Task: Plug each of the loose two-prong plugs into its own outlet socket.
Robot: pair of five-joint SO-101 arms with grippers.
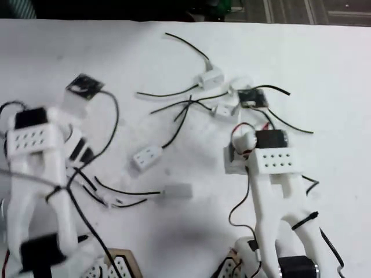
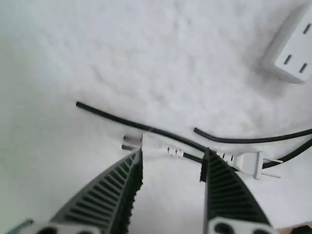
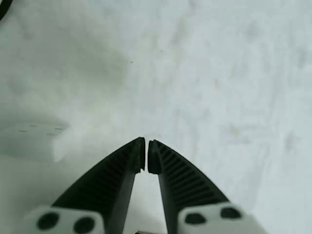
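- Starting at the plugs: found the first plug [image 2: 147, 145] just left of centre in the lower half of the left wrist view, prongs toward the left edge, and the second plug [image 2: 247, 164] at lower right, prongs toward the right edge; both flat on the table [image 2: 146, 53], neither seated in anything.
- Noted black cords [image 2: 112, 117] running beside both plugs, touching or crossing close to the first.
- Found the left gripper [image 2: 171, 157] spread wide and empty, one fingertip just beside the first plug, the other between the two plugs.
- Placed one outlet socket [image 2: 291, 48] in the upper right corner of that view, slots showing, well apart from both plugs; saw a further outlet block [image 1: 148, 157] left of centre in the high view.
- Found the right gripper [image 3: 146, 156] pinched almost fully together, holding nothing, over bare table, with a pale block [image 3: 34, 141] at middle left.
- Feared a close from this stance landing on the cord end rather than the plug body, leaving the prongs free to droop and twist off line with the slots.
- Feared a lift dragging the neighbouring cords and the second plug along, through tangling.
- Feared the light outlet socket sliding or tipping under the push, with nothing pinning it down.
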